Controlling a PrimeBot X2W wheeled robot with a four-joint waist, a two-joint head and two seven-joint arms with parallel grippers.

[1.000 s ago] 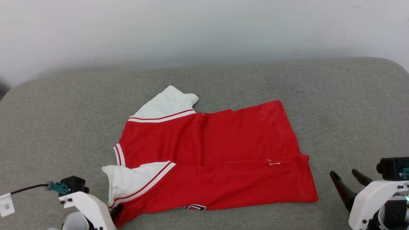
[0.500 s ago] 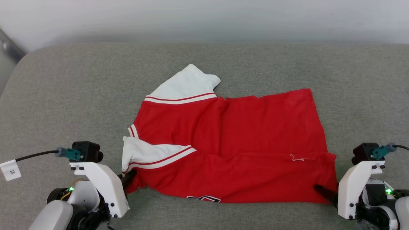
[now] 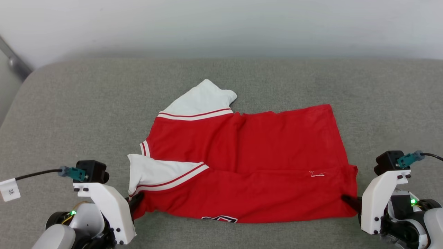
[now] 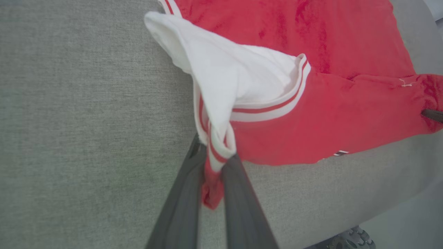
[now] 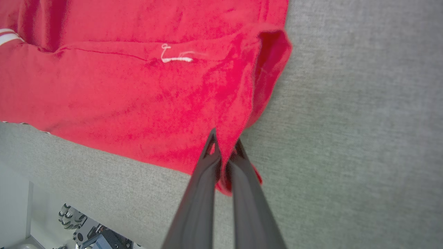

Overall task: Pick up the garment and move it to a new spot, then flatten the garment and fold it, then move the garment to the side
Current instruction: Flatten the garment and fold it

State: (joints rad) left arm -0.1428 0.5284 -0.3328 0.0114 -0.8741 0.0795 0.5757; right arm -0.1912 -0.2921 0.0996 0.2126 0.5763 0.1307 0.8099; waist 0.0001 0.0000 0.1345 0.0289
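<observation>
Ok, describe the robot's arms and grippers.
Left gripper and right gripper each have two long, dark grey, tapering fingers. White angular wrist shells carry black boxes with teal plugs and black cables; the left cable bears a white tag. Green lights glow near the grey forearms.

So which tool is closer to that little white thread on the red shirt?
Right. The right tool pinches the hem corner of the red-and-white jersey T-shirt, beside the small white thread; the left tool grips the shoulder where the white sleeve joins the red body, across the shirt.
</observation>
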